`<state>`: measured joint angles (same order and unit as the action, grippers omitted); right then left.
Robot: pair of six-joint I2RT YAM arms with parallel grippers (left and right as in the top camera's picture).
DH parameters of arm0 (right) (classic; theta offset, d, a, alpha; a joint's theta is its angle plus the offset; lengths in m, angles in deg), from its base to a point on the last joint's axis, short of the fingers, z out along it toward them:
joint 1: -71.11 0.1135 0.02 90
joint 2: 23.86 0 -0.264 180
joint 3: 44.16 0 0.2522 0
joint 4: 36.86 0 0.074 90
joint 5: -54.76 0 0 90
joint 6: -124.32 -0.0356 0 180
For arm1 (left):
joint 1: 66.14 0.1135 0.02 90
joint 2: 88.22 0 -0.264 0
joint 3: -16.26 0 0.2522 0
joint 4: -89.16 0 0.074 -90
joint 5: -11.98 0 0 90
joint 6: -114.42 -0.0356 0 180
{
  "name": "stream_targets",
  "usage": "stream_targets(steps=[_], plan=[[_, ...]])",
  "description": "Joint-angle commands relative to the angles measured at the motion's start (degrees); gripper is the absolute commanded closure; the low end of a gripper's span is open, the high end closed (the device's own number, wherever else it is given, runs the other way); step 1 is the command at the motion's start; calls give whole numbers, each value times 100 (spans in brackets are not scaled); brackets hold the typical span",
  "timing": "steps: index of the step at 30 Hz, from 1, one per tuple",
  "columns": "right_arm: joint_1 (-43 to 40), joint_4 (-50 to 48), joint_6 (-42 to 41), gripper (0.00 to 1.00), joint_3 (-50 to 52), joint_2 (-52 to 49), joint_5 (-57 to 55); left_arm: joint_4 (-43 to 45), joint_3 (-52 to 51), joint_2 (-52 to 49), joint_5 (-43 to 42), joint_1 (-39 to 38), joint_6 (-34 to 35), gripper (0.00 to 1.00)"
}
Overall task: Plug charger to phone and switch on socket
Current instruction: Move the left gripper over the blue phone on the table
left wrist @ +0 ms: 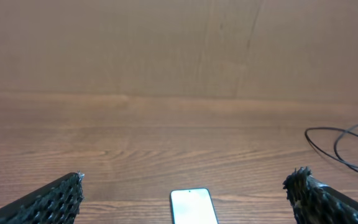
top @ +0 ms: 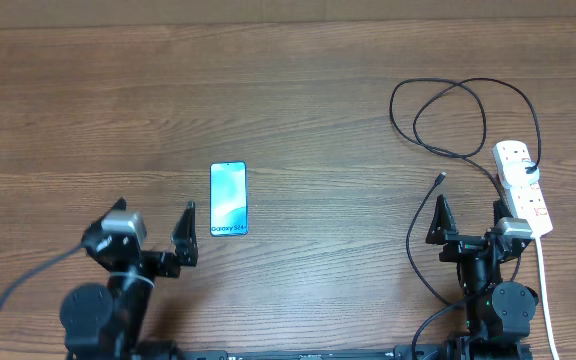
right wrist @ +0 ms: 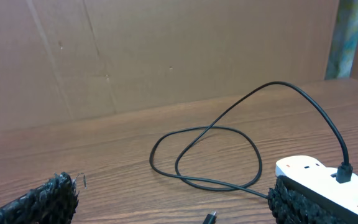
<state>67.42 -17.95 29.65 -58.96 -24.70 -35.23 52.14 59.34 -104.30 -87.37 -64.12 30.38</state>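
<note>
The phone (top: pixel 228 199) lies flat on the wooden table, light blue screen up; its far end shows in the left wrist view (left wrist: pixel 193 206). My left gripper (top: pixel 153 218) is open just left of and nearer than it, and the phone lies centred ahead between the fingers (left wrist: pixel 188 180). The charger cable (top: pixel 391 105) lies looped at the right, one end plugged into the white socket strip (top: pixel 523 190). Its loose connector tip (top: pixel 440 179) rests on the table just ahead of my open right gripper (top: pixel 469 215). In the right wrist view, between the gripper's (right wrist: pixel 173 186) fingers, are the cable (right wrist: pixel 278 83) and tip, with the socket (right wrist: pixel 316 177) at the right finger.
The socket's white cord (top: pixel 546 290) runs toward the table's near edge beside the right arm. A brown cardboard wall (right wrist: pixel 166 56) stands behind the table. Part of the cable loop (left wrist: pixel 347 146) shows at the right of the left wrist view.
</note>
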Motion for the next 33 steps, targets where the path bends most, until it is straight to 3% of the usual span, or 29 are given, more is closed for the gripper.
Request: stream_targets(steps=[1, 9, 19, 25, 33], plan=[[-13, -33, 24, 0, 59, 68, 9, -101, 682, -754, -258, 48, 68, 0], [-13, -33, 24, 0, 59, 68, 9, -960, 2404, -2850, -704, -79, 92, 0], [-13, -33, 24, 0, 59, 68, 9, -2787, 4266, -5097, -439, -1174, 258, 0], [-13, -33, 24, 0, 59, 66, 9, -3202, 4428, -5882, -232, -1530, 479, 1], [-13, -33, 24, 0, 59, 68, 9, -3657, 4428, -6778, -549, -1530, 476, 0]])
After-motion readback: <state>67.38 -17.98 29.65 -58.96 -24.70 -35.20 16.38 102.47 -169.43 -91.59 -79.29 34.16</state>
